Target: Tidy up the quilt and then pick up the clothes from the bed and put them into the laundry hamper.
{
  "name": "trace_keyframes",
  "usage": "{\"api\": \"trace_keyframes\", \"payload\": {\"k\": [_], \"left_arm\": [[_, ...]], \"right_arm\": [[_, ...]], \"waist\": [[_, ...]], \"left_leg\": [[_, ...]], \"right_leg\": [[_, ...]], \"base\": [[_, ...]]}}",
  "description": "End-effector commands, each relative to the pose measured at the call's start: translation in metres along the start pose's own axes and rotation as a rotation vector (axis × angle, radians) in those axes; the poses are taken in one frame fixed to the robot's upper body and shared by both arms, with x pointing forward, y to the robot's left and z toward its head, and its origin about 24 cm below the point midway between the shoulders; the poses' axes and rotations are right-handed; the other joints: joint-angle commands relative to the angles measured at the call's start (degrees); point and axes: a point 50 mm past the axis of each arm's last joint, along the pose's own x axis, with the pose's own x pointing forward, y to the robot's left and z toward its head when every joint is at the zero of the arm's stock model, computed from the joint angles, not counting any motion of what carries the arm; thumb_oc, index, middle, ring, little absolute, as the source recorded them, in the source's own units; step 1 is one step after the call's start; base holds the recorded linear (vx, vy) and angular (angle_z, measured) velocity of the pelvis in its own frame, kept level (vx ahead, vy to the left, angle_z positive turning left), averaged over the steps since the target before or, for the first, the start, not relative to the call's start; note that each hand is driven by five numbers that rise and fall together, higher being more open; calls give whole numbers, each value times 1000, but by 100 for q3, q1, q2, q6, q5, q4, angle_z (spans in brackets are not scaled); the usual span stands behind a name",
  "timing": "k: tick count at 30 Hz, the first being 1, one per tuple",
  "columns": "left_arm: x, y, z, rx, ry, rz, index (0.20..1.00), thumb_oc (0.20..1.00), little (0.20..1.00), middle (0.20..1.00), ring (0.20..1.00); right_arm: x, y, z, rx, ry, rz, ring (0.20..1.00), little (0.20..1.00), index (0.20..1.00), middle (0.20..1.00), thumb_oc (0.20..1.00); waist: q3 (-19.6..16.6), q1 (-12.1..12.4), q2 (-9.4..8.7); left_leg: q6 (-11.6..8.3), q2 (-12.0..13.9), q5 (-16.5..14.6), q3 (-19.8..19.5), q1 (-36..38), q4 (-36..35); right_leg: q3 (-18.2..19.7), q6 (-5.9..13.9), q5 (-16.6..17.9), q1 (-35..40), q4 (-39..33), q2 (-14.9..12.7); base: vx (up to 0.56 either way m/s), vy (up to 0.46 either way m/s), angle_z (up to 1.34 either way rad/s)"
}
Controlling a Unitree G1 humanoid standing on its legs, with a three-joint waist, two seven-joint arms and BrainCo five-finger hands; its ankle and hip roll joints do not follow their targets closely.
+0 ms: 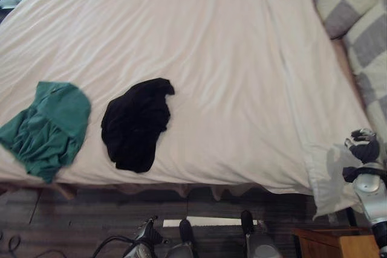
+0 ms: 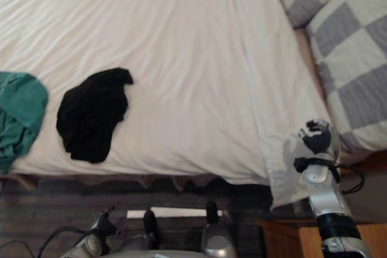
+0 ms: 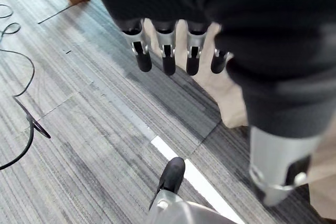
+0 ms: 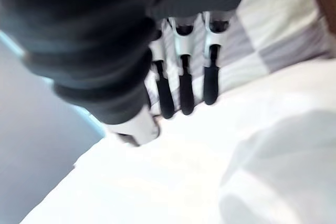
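Note:
A white quilt lies spread flat over the bed, and its near right corner hangs over the bed's edge. On the quilt near the front edge lie a crumpled black garment and, further left, a green garment. My right hand hovers just right of the hanging corner with straight fingers and holds nothing. Down below the bed's edge, my left hand hangs over the floor, its fingers straight and empty. The laundry hamper is out of view.
Grey-and-cream checked pillows lie at the bed's right end. A wooden bedside cabinet stands at the lower right, under my right arm. Grey striped carpet with a white line runs along the bed's front.

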Motion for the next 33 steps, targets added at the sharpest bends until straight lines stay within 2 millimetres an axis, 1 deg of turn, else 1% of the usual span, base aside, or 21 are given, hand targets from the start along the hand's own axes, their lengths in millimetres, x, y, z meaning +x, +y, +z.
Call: {"api": "trace_keyframes", "payload": {"k": [1, 4, 5, 8, 12, 13, 14, 15, 16, 18, 19, 21, 22, 23, 24, 25, 27, 28, 29, 32, 33], "left_arm": [[9, 44, 2, -111, 28, 169, 1000, 1000, 1000, 1000, 1000], [8, 47, -1, -115, 37, 181, 1000, 1000, 1000, 1000, 1000], [7, 46, -5, -106, 46, 178, 1000, 1000, 1000, 1000, 1000], [5, 44, -14, -100, 71, 169, 1000, 1000, 1000, 1000, 1000], [1, 34, -25, -72, 97, 130, 1000, 1000, 1000, 1000, 1000], [1, 34, -25, -71, 98, 130, 1000, 1000, 1000, 1000, 1000], [0, 27, -27, -38, 100, 102, 1000, 1000, 1000, 1000, 1000], [0, 24, -26, -26, 98, 91, 1000, 1000, 1000, 1000, 1000], [0, 24, -26, -26, 97, 91, 1000, 1000, 1000, 1000, 1000], [3, 29, -22, -38, 98, 105, 1000, 1000, 1000, 1000, 1000], [2, 30, -26, -27, 112, 97, 1000, 1000, 1000, 1000, 1000], [0, 19, -29, -19, 119, 64, 1000, 1000, 1000, 1000, 1000], [1, 17, -26, -32, 111, 64, 1000, 1000, 1000, 1000, 1000], [3, 19, -18, -98, 93, 79, 1000, 1000, 1000, 1000, 1000], [3, 20, -18, -125, 98, 96, 1000, 1000, 1000, 1000, 1000], [0, 18, -28, -155, 136, 112, 1000, 1000, 1000, 1000, 1000], [-3, 2, -32, -155, 172, 89, 1000, 1000, 1000, 1000, 1000], [-4, 1, -32, -155, 173, 88, 1000, 1000, 1000, 1000, 1000], [-7, -8, -36, -146, 189, 81, 1000, 1000, 1000, 1000, 1000], [-7, -15, -34, -135, 196, 69, 1000, 1000, 1000, 1000, 1000], [-10, -20, -39, -107, 215, 44, 1000, 1000, 1000, 1000, 1000]], "right_arm": [[-9, -14, -38, 38, 178, -66, 200, 200, 200, 200, 200], [-45, 6, -88, 1, 368, 35, 200, 200, 200, 200, 200], [-80, 21, -123, -36, 520, 135, 200, 200, 200, 200, 200], [-140, 32, -171, -62, 776, 243, 200, 200, 200, 200, 200], [-204, 30, -207, -138, 1037, 363, 200, 200, 200, 200, 200], [-204, 30, -207, -138, 1037, 364, 200, 200, 200, 200, 200], [-221, 29, -214, -152, 1114, 391, 598, 598, 598, 598, 598], [-224, 31, -214, -134, 1134, 407, 1000, 1000, 1000, 1000, 1000], [-224, 31, -214, -133, 1134, 406, 1000, 1000, 1000, 1000, 1000], [-216, 48, -203, -110, 1087, 458, 1000, 1000, 1000, 1000, 1000], [-209, 61, -193, -115, 1017, 512, 1000, 1000, 1000, 1000, 1000], [-198, 64, -188, -93, 980, 506, 1000, 1000, 1000, 1000, 1000], [-190, 69, -181, -47, 954, 483, 1000, 1000, 1000, 1000, 1000], [-178, 72, -174, -20, 920, 466, 1000, 1000, 1000, 1000, 1000], [-173, 74, -170, -13, 903, 459, 1000, 1000, 1000, 1000, 1000], [-172, 75, -169, 8, 911, 448, 1000, 1000, 1000, 1000, 1000], [-180, 86, -164, -8, 888, 493, 1000, 1000, 1000, 1000, 1000], [-180, 86, -165, -9, 889, 493, 1000, 1000, 1000, 1000, 1000], [-186, 90, -164, -46, 876, 533, 1000, 1000, 1000, 1000, 1000], [-185, 88, -165, -72, 868, 529, 1000, 1000, 1000, 1000, 1000], [-188, 87, -167, -76, 878, 540, 1000, 1000, 1000, 1000, 1000]], "waist": [[304, -66, -144], [266, -110, -175], [255, -131, -224], [184, -153, -329], [-112, -136, -447], [-105, -133, -454], [-195, -99, -441], [-215, -98, -424], [-202, -92, -428], [-178, -63, -317], [-181, -95, -242], [-172, 4, -265], [-95, 0, -308], [-10, 27, -260], [26, 73, -254], [26, 114, -237], [-136, 171, -222], [-130, 178, -231], [-292, 218, -224], [-469, 213, -198], [-566, 163, -140]], "left_leg": [[-287, 413, -1037, -272, -29, 962], [-261, 415, -1147, -313, -176, 1150], [-248, 417, -1166, -290, -128, 1125], [-220, 372, -1192, -217, 118, 909], [-114, 185, -1031, -165, 496, 257], [-111, 176, -1012, -158, 532, 216], [-59, 79, -923, -200, 702, -119], [-33, 16, -880, -198, 817, -306], [-29, 8, -863, -190, 849, -343], [27, -2, -749, -105, 1020, -569], [79, -93, -775, -80, 1047, -516], [69, -270, -963, -23, 788, 169], [-79, -324, -990, -65, 479, 846], [-373, -233, -702, -118, 50, 1680], [-604, -150, -403, -120, -136, 2009], [-715, 28, -263, -102, -265, 2027], [-552, 425, -447, -8, -62, 1249], [-551, 414, -446, 12, -10, 1209], [-528, 819, -281, -227, 222, 224], [-778, 1435, 53, -738, 338, -335], [-806, 1516, -11, -744, 444, -430]], "right_leg": [[165, 206, -693, -645, 1152, -218], [105, 213, -735, -702, 1247, -268], [82, 230, -699, -644, 1171, -278], [53, 292, -580, -388, 855, -286], [34, 433, -226, -73, 248, -375], [35, 437, -217, -47, 225, -381], [8, 548, -96, 15, 161, -434], [20, 601, -58, 32, 206, -455], [26, 605, -61, 43, 208, -460], [-57, 664, -163, -44, 727, -410], [-13, 563, -358, 62, 788, -97], [-209, 318, -612, 407, 430, -145], [-131, 160, -710, 529, 310, -149], [-201, 43, -786, 572, 246, -168], [-224, -14, -794, 641, 168, -187], [-289, -31, -777, 757, 8, -221], [-382, 150, -699, 815, -209, -443], [-373, 156, -700, 847, -227, -454], [-331, 369, -570, 936, -417, -665], [-280, 675, -416, 1040, -696, -1049], [-318, 765, -414, 1103, -682, -1151]], "base": [[-55, -22, 30], [10, 22, 14], [25, 67, -7], [37, 87, 4], [57, 98, -14], [33, 120, -21], [13, 129, -16], [11, 129, -5], [-28, 162, 2], [-18, 148, 2], [23, 111, -2], [28, 81, -11], [-29, 65, 10], [-76, 101, 51], [-70, 165, 84], [0, 227, 60], [105, 257, 16], [239, 404, 4], [222, 502, 1], [208, 575, -9], [232, 517, -23]]}}
